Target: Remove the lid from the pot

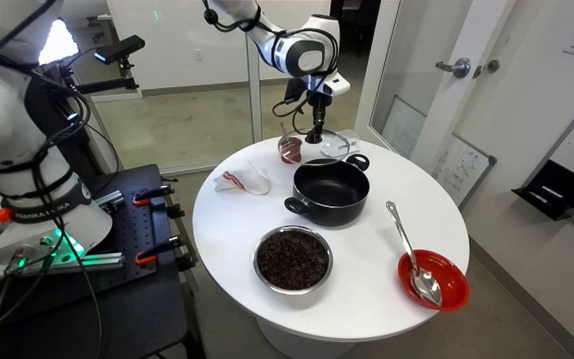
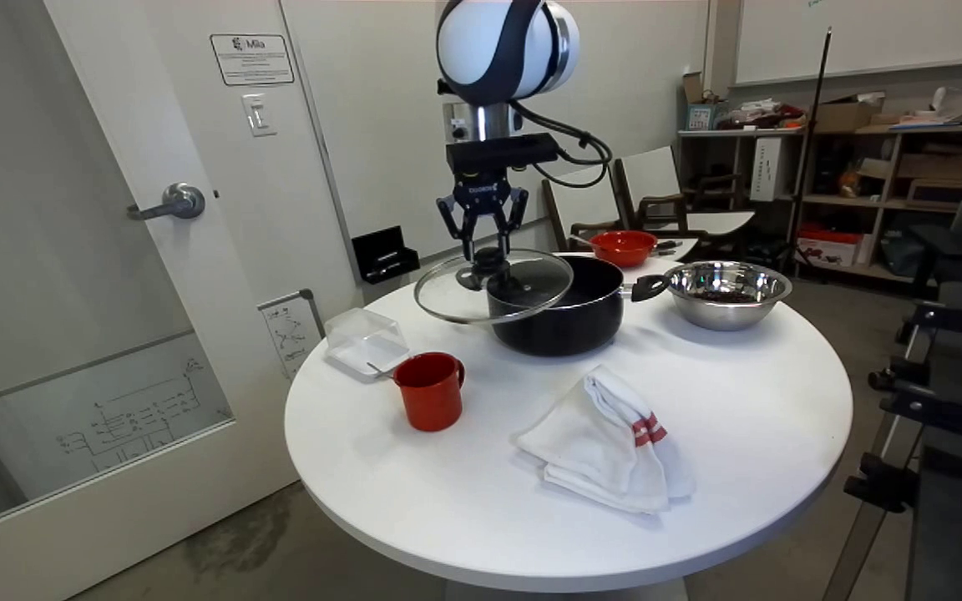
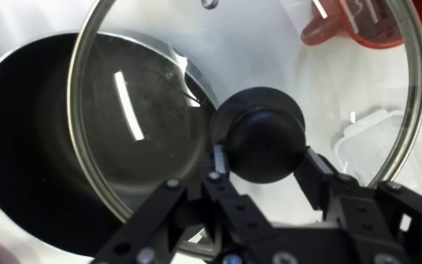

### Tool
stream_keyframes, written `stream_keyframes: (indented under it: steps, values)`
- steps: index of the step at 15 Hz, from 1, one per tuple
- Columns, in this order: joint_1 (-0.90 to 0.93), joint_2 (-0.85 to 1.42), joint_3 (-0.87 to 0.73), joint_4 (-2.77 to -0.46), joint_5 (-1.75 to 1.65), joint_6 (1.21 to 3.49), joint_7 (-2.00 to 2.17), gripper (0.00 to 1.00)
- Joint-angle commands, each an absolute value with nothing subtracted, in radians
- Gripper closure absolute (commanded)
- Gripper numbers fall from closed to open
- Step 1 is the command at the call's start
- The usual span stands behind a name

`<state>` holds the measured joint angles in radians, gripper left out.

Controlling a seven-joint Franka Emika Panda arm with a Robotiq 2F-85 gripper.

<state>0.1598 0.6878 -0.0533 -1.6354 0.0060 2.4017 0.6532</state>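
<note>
The lid is a glass disc with a silvery rim and a dark knob (image 3: pixel 266 143). My gripper (image 2: pixel 485 250) is shut on this knob, with one finger on each side in the wrist view (image 3: pixel 262 157). The lid (image 2: pixel 456 292) hangs in the air, slightly tilted, apart from the black pot (image 2: pixel 564 334). It is shifted to one side of the pot and overlaps only part of its opening in the wrist view. In an exterior view the lid (image 1: pixel 324 157) is beyond the pot (image 1: pixel 332 212), which stands open and empty on the white table.
A red mug (image 2: pixel 432 396) and a clear plastic box (image 2: pixel 364 342) stand near and below the lid. A white cloth (image 2: pixel 606 455) lies beside the pot. A steel bowl (image 2: pixel 727 314) with dark contents and a red bowl (image 1: pixel 456 291) with a spoon (image 1: pixel 401 234) stand farther off.
</note>
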Motion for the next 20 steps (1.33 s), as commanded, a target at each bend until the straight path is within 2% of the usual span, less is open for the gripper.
stream_keyframes:
  steps: [1, 20]
  values:
    - [0.165, 0.572, -0.046, -1.778, 0.016, 2.435, 0.591, 0.76]
    - [0.203, 0.353, 0.038, -2.098, 0.015, 2.462, 0.390, 0.76]
